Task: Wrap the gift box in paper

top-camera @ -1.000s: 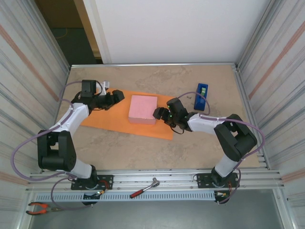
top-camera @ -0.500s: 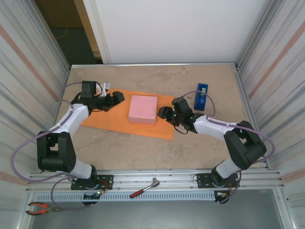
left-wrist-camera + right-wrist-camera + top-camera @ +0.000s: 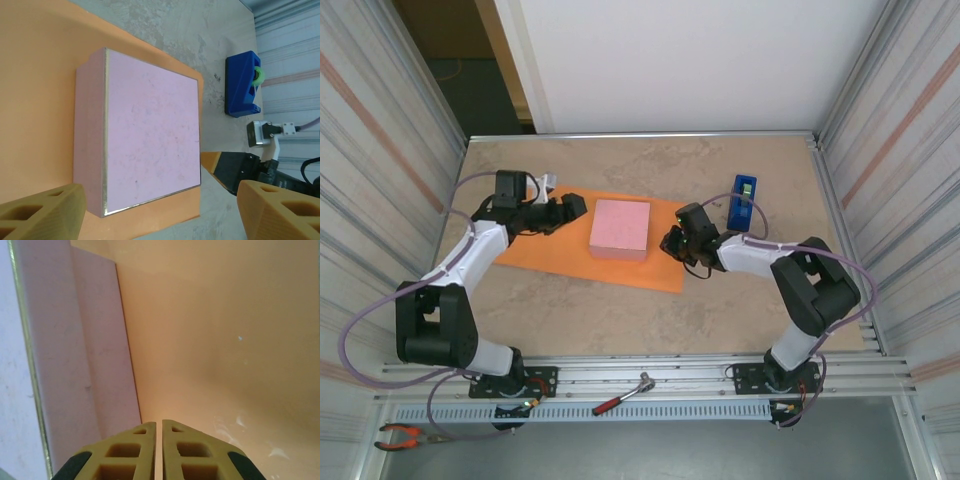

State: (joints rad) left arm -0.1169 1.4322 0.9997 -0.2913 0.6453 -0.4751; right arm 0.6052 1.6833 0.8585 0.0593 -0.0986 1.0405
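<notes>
Box covering the middle of the paper, right gripper blocking its right edge, jaws pressing together, pinch on paper unclear, left gripper gaping wide, blue dispenser sitting behind.

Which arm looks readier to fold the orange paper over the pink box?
Probably the right: the right gripper is closed at the edge of the paper, beside the gift box. The left gripper hangs open over the other end.
</notes>
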